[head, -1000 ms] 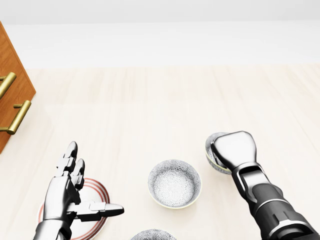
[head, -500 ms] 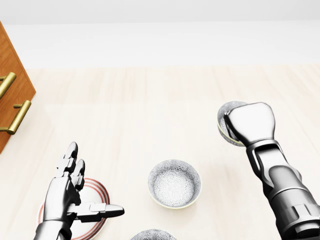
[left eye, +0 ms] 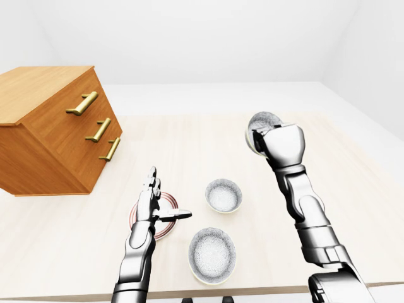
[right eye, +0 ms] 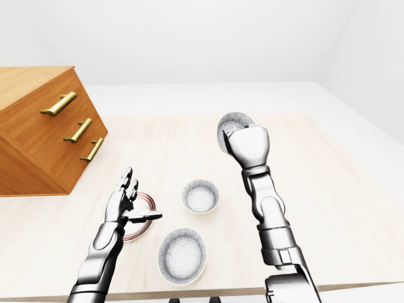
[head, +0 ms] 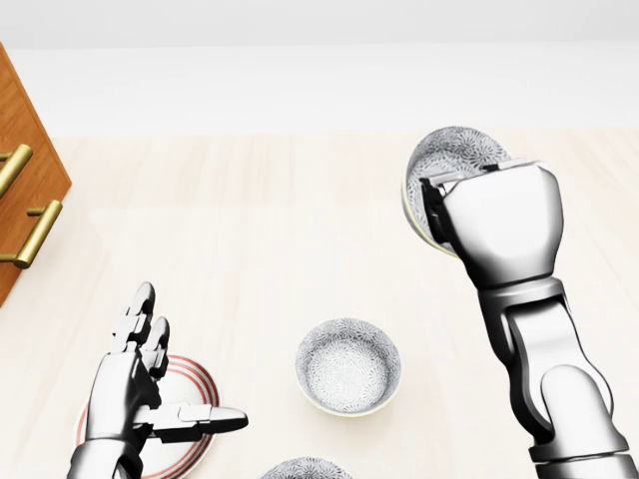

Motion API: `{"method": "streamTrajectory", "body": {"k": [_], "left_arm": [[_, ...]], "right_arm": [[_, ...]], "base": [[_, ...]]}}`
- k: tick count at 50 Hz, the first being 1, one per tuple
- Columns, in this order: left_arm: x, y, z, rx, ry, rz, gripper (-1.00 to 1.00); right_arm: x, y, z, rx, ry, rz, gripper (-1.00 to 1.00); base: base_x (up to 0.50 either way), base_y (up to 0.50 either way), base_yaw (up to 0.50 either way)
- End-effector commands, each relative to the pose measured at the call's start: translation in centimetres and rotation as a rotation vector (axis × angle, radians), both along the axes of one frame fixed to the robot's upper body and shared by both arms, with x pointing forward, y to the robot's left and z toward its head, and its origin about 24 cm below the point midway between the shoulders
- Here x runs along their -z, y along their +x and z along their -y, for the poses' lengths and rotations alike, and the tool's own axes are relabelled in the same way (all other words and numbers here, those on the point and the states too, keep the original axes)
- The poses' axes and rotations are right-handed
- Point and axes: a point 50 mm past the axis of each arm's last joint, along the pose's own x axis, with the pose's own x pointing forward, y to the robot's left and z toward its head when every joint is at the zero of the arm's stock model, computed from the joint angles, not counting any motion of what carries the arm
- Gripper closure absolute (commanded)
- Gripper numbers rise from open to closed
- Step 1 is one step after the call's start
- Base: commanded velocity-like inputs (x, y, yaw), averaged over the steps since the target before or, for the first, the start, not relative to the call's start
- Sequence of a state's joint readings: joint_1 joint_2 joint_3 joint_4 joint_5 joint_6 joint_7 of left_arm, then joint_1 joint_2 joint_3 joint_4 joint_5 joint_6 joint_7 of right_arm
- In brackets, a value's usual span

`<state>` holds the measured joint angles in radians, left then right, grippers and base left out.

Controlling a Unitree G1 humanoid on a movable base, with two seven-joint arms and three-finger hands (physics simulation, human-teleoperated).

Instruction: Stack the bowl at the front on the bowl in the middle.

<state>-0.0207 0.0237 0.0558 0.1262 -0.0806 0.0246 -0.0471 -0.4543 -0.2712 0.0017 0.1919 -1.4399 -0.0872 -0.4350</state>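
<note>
My right hand [head: 446,214] is shut on the rim of a small patterned bowl [head: 454,158] and holds it in the air, tilted on its side with the inside facing me, at the right of the head view. On the table below stands the middle bowl [head: 347,366], upright and empty. A larger patterned bowl [left eye: 212,254] sits nearer the table's bottom edge in the left-eye view. My left hand [head: 172,377] hovers open, fingers spread, over a red-rimmed plate [head: 196,384] at the lower left.
A wooden chest of drawers [left eye: 50,129] with brass handles stands on the table's left side. The light wooden tabletop [left eye: 189,151] stretches wide beyond the bowls. Its near edge [left eye: 265,287] runs just below the larger bowl.
My right hand has risen with the small bowl, lifting it from table level to well above the table and tipping its opening toward me. The left hand has stayed still.
</note>
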Motion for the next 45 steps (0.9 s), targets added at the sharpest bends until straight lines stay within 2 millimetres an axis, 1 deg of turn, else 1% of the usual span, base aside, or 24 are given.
{"method": "streamTrajectory", "body": {"k": [1,3,5,8,13,18,19,22,24,27,31,39,45], "left_arm": [[-0.1,-0.1,0.0,0.0,0.0,0.001,-1.0],[-0.1,-0.1,0.0,0.0,0.0,0.001,-1.0],[-0.1,-0.1,0.1,0.001,0.0,0.001,-1.0],[-0.2,-0.2,0.1,0.001,0.001,0.001,-1.0],[-0.2,-0.1,0.0,0.001,0.0,0.002,-1.0],[-0.1,-0.1,0.0,0.001,0.0,0.002,-1.0],[-0.2,-0.1,0.0,0.001,0.0,0.003,-1.0],[0.0,-0.1,0.0,0.001,0.0,0.003,-1.0],[-0.2,-0.1,0.0,0.001,0.0,0.003,-1.0],[-0.1,-0.1,-0.1,0.001,0.0,0.003,-1.0],[-0.2,-0.1,0.0,0.0,-0.001,0.003,-1.0],[-0.2,0.0,0.0,0.0,-0.001,0.003,-1.0],[-0.3,-0.1,0.0,-0.001,-0.001,0.003,-1.0]], "right_arm": [[-1.9,-3.6,-1.6,-0.066,0.098,0.063,1.0],[-1.9,-3.6,-1.5,-0.065,0.099,0.063,1.0],[-1.3,-4.6,-2.7,-0.101,0.112,-0.002,1.0],[-0.8,-5.4,-3.6,-0.127,0.137,-0.052,1.0],[0.5,-6.1,-5.1,-0.155,0.128,-0.117,1.0],[1.5,-6.4,-6.1,-0.17,0.11,-0.162,1.0],[2.2,-6.4,-6.5,-0.175,0.092,-0.182,1.0],[3.3,-6.6,-7.1,-0.181,0.068,-0.214,1.0],[4.3,-6.7,-7.6,-0.187,0.036,-0.243,1.0],[5.3,-7.0,-8.0,-0.193,0.001,-0.273,1.0],[6.1,-7.0,-8.4,-0.2,-0.028,-0.292,1.0],[6.9,-6.6,-8.5,-0.198,-0.05,-0.3,1.0],[6.9,-6.5,-8.5,-0.2,-0.051,-0.303,1.0]], "base": [[0.0,0.0,0.0],[0.0,0.0,0.0],[0.0,0.0,0.0],[0.0,0.0,0.0],[0.0,0.0,0.0],[0.0,0.0,0.0],[0.0,0.0,0.0],[0.0,0.0,0.0],[0.0,0.0,0.0],[0.0,0.0,0.0],[0.0,0.0,0.0],[0.0,0.0,0.0],[0.0,0.0,0.0]]}}
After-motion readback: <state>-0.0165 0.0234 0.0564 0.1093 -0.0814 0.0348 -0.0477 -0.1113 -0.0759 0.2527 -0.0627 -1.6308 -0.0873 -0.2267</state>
